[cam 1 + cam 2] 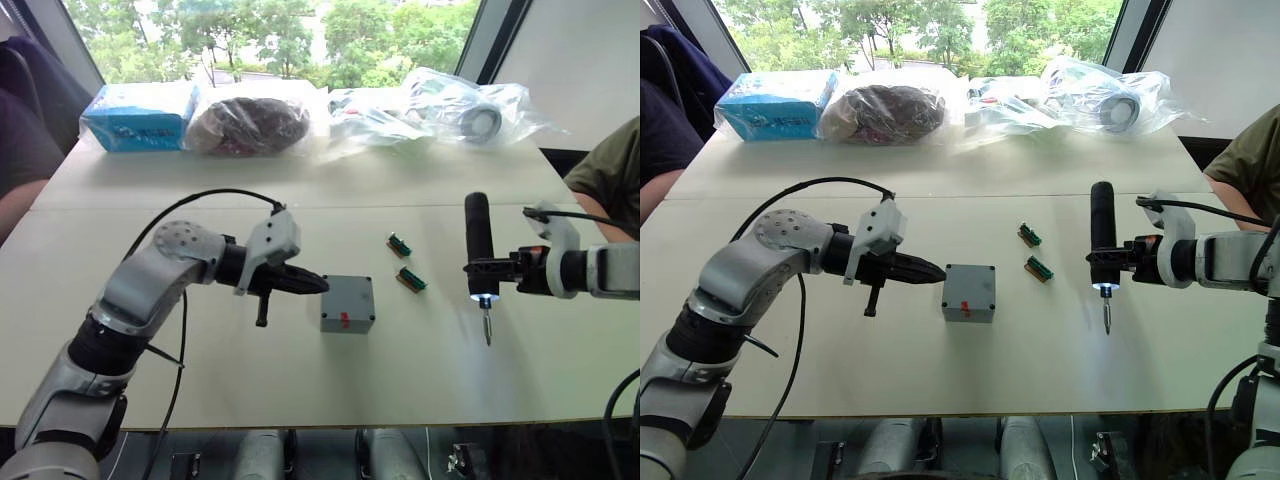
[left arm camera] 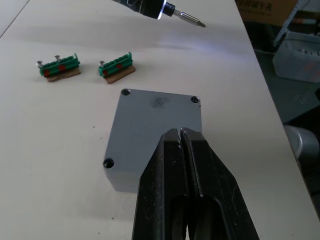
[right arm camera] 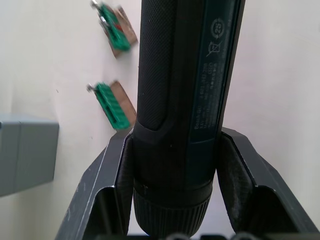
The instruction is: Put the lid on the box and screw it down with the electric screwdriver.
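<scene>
The grey box (image 1: pixel 346 318) stands mid-table, a red mark on its near side wall. The lid (image 2: pixel 155 130) sits flat on top of it, with screw holes showing at its corners. My left gripper (image 1: pixel 322 285) is shut with nothing in it, its tips just over the lid's left edge; I cannot tell whether they touch. To the right, my right gripper (image 1: pixel 480 267) is shut on the electric screwdriver (image 1: pixel 477 235). The tool hangs nearly level above the table, its bit (image 1: pixel 487 328) pointing toward the near edge and its tip light on, well clear of the box.
Two small green blocks (image 1: pixel 399 243) (image 1: pixel 411 279) lie between box and screwdriver. A blue package (image 1: pixel 140 115) and plastic bags (image 1: pixel 440 105) line the table's far edge. A person sits at the left edge (image 1: pixel 20 150), and another's sleeve (image 1: pixel 610 170) shows at the right.
</scene>
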Robot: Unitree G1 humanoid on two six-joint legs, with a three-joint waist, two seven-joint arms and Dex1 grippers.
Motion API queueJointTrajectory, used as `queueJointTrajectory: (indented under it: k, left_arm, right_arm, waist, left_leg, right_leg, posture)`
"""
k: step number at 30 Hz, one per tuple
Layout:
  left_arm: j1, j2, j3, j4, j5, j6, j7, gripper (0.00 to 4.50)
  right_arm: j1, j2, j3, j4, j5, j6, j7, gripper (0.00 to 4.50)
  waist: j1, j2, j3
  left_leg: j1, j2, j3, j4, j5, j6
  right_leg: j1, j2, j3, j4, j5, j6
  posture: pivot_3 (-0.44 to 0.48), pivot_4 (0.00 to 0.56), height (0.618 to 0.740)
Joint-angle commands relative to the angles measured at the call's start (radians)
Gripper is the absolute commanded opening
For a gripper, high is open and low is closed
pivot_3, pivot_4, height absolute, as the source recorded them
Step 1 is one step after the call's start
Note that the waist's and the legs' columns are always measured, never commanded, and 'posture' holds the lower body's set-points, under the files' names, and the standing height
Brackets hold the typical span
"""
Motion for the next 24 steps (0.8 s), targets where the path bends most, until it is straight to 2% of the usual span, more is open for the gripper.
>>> queueJointTrajectory:
  k: [1, 12, 14, 15, 19, 24]
  left_arm:
    - [0.020, -0.001, -0.007, -0.050, 0.004, -0.005, 0.023, 0.00]
    - [0.056, -0.020, -0.015, -0.062, 0.013, -0.007, 0.077, 0.00]
    - [0.056, -0.022, -0.015, -0.055, 0.019, -0.012, 0.084, 0.00]
    - [0.056, -0.022, -0.015, -0.052, 0.021, -0.015, 0.086, 0.00]
    - [0.048, -0.030, -0.015, -0.028, 0.037, -0.027, 0.103, 0.00]
    - [0.039, -0.033, -0.014, -0.004, 0.045, -0.039, 0.102, 0.00]
  right_arm:
    - [-0.080, -0.024, 0.059, 0.039, -0.043, 0.007, 0.049, 1.81]
    - [-0.187, -0.023, 0.303, 0.192, -0.334, -0.097, 0.271, 1.81]
    - [-0.189, -0.021, 0.337, 0.193, -0.375, -0.110, 0.305, 2.81]
    - [-0.189, -0.019, 0.349, 0.193, -0.393, -0.115, 0.321, 2.96]
    - [-0.181, -0.029, 0.400, 0.190, -0.473, -0.176, 0.387, 4.42]
    - [-0.186, -0.039, 0.399, 0.179, -0.521, -0.200, 0.455, 4.49]
  waist:
    - [-0.004, 0.000, 0.000]
    - [0.001, 0.000, 0.001]
    - [0.002, -0.001, 0.001]
    - [0.001, -0.001, 0.001]
    - [0.005, -0.003, -0.001]
    - [0.006, -0.004, -0.001]
  left_leg:
    - [0.000, 0.000, 0.000, 0.000, 0.000, 0.000]
    - [0.000, 0.002, 0.000, 0.001, 0.000, 0.000]
    - [0.000, 0.002, 0.000, 0.001, 0.000, 0.000]
    - [0.000, 0.002, 0.000, 0.002, 0.000, 0.000]
    - [0.001, 0.002, -0.001, 0.002, 0.000, 0.000]
    - [0.001, 0.003, -0.001, 0.007, -0.001, 0.001]
  right_leg:
    - [0.000, 0.001, 0.000, 0.000, 0.000, 0.000]
    - [0.000, 0.004, 0.002, 0.000, 0.000, 0.000]
    - [0.000, 0.004, 0.002, 0.000, 0.000, 0.000]
    - [0.000, 0.004, 0.002, 0.000, 0.000, 0.001]
    - [0.002, 0.004, 0.001, 0.000, 0.000, 0.001]
    - [0.004, 0.004, 0.001, 0.001, 0.001, 0.001]
  posture:
    - [0.000, 0.150, 0.740]
    - [0.000, 0.150, 0.740]
    - [0.000, 0.150, 0.740]
    - [0.000, 0.150, 0.740]
    - [0.000, 0.150, 0.740]
    - [0.000, 0.150, 0.740]
